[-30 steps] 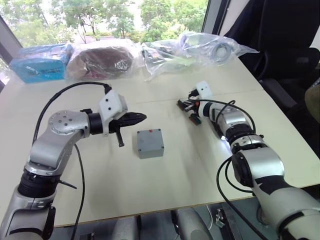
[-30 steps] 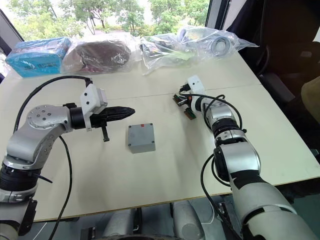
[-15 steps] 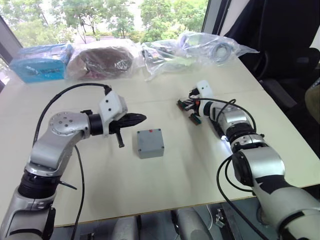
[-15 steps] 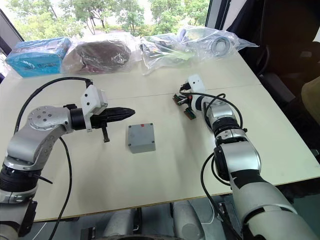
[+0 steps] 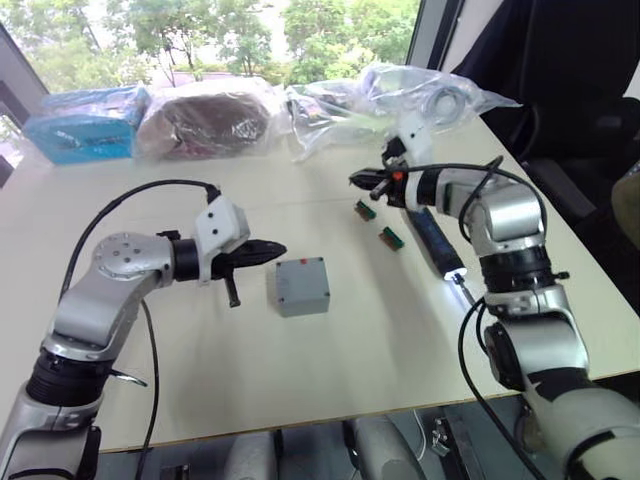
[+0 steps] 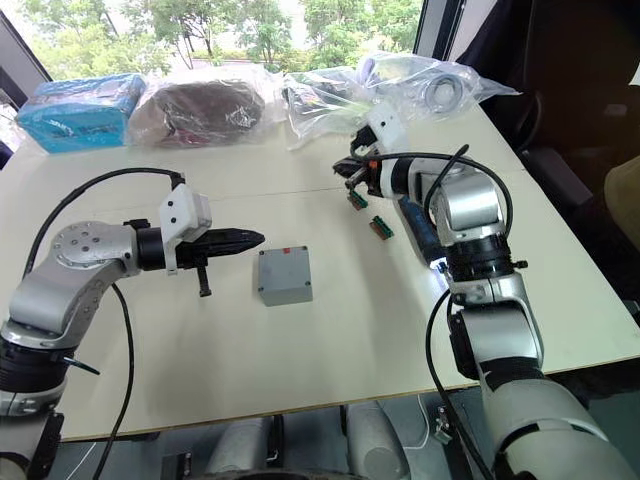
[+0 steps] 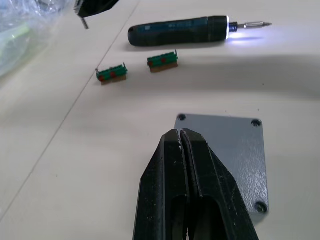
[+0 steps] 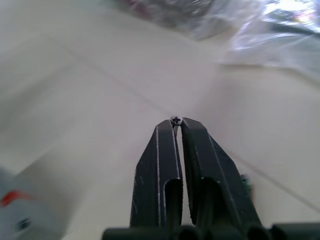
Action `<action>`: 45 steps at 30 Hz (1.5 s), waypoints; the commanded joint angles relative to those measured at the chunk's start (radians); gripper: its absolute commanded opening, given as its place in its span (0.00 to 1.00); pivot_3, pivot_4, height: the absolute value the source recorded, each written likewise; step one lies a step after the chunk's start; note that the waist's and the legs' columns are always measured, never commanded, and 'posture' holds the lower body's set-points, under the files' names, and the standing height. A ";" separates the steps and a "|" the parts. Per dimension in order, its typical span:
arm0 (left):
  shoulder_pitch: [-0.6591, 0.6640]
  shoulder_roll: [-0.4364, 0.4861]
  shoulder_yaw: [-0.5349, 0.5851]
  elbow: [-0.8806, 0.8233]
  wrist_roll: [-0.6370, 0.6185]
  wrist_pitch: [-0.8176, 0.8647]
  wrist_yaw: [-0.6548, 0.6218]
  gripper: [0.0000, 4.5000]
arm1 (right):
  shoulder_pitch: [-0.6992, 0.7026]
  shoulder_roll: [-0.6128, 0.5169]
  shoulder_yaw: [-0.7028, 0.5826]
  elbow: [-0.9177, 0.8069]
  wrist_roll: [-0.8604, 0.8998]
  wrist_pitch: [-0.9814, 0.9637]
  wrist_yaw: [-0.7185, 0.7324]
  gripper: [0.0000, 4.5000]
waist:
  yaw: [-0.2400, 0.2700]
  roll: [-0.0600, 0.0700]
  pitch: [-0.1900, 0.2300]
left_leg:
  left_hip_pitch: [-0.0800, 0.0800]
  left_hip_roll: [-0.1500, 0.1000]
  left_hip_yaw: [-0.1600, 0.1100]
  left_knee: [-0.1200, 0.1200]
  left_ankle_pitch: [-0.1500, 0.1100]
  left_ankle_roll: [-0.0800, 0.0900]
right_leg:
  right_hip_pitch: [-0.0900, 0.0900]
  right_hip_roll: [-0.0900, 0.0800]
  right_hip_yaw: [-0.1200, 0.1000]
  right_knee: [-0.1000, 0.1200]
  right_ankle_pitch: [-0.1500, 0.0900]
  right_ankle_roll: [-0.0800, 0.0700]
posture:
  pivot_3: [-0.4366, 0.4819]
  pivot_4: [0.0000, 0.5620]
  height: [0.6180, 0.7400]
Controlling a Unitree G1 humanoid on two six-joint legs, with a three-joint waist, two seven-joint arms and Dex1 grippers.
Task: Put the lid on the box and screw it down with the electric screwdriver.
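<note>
The grey box (image 5: 302, 286) stands mid-table with the flat grey lid (image 7: 227, 155) lying on top, screw holes showing at its corners. My left gripper (image 5: 272, 248) hovers just left of the box, shut and empty, its fingers (image 7: 197, 165) pointing over the lid's near edge. The dark blue electric screwdriver (image 5: 432, 238) lies on the table to the right of the box, with its tip light (image 7: 231, 26) on. My right gripper (image 5: 357, 180) is raised above the table behind the box, shut on a small screw (image 8: 175, 120).
Two small green-and-red pieces (image 5: 365, 210) (image 5: 390, 238) lie between the box and the screwdriver. Clear plastic bags (image 5: 400, 95), a dark bundle (image 5: 205, 120) and a blue package (image 5: 85, 125) line the table's far edge. A black chair (image 5: 590, 130) stands to the right.
My right arm has lifted off the table and swung back and left with the screw, uncovering the screwdriver. The left gripper has dropped slightly beside the box.
</note>
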 commanded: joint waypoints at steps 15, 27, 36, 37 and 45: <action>0.067 0.032 0.030 -0.062 -0.022 -0.006 -0.002 0.00 | 0.194 -0.016 0.123 -0.413 0.140 0.200 -0.097 0.01 | 0.000 -0.001 0.000 | 0.000 0.000 0.000 0.001 0.000 0.000 | 0.000 0.000 0.000 -0.001 0.000 0.000 | 0.48 0.27 1.00; 0.073 0.043 0.030 -0.078 -0.034 -0.001 0.000 0.00 | 0.209 -0.022 0.179 -0.326 0.112 0.097 -0.104 0.01 | 0.000 -0.001 0.000 | 0.000 0.000 0.000 0.001 0.000 0.000 | 0.000 0.000 0.000 -0.001 0.000 0.000 | 0.48 0.27 1.00; 0.064 0.039 0.023 -0.078 -0.034 0.002 0.008 0.00 | 0.226 -0.041 0.193 -0.311 0.096 0.063 -0.094 0.01 | 0.000 -0.001 0.000 | 0.000 0.000 0.000 0.001 0.000 0.000 | 0.000 0.000 0.000 -0.001 0.000 0.000 | 0.48 0.27 1.00; 0.063 0.037 0.021 -0.078 -0.034 0.003 0.008 0.00 | 0.227 -0.044 0.192 -0.312 0.095 0.062 -0.093 0.01 | 0.000 -0.001 0.000 | 0.000 0.000 0.000 0.001 0.000 0.000 | 0.000 0.000 0.000 -0.001 0.000 0.000 | 0.48 0.27 1.00; 0.053 0.033 0.012 -0.069 -0.032 0.000 0.005 0.00 | 0.239 -0.056 0.185 -0.323 0.101 0.068 -0.086 0.01 | 0.001 -0.001 0.000 | 0.000 0.000 0.000 0.001 0.000 0.000 | 0.000 0.000 0.000 -0.001 0.000 0.000 | 0.48 0.27 1.00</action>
